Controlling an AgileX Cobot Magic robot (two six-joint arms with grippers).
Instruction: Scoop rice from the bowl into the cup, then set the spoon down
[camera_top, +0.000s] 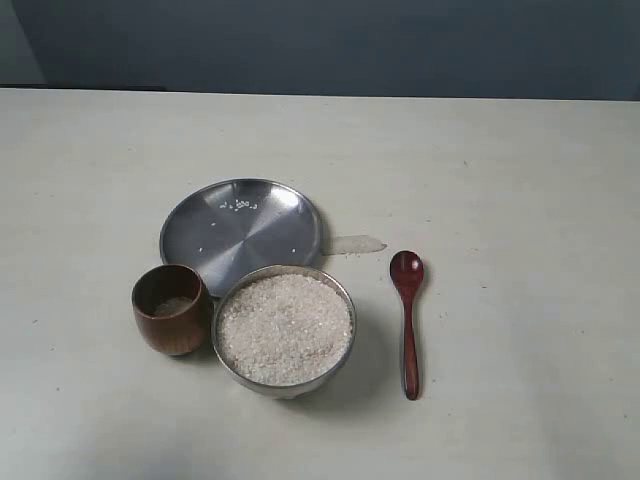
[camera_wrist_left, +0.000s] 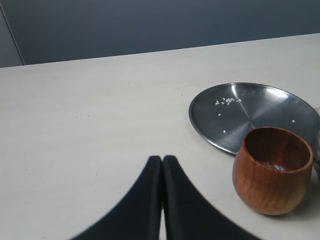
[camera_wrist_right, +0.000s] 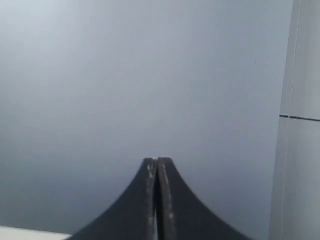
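The left hand (camera_wrist_left: 162, 159) is fully closed, its two dark fingers pressed flat together with nothing between them. It is held well above bare surface (camera_wrist_left: 90, 125), short of the cup (camera_wrist_left: 272, 175). The right hand (camera_wrist_right: 157, 160) is closed and empty too, and faces only a grey wall (camera_wrist_right: 125, 75).

The brown wooden cup (camera_top: 170, 335) stands upright with a little rice in its bottom. On the side toward the surface's right edge, just beside it and seemingly touching, is the steel bowl (camera_top: 345, 300), heaped nearly to the rim with rice (camera_top: 285, 328). Toward the far edge lies a flat steel plate (camera_top: 250, 240) with a few stray grains on it.

The spoon (camera_top: 408, 320) lies apart from the bowl, nearer the right edge, with its oval end toward the far edge and its handle toward the near edge. Neither hand touches it.
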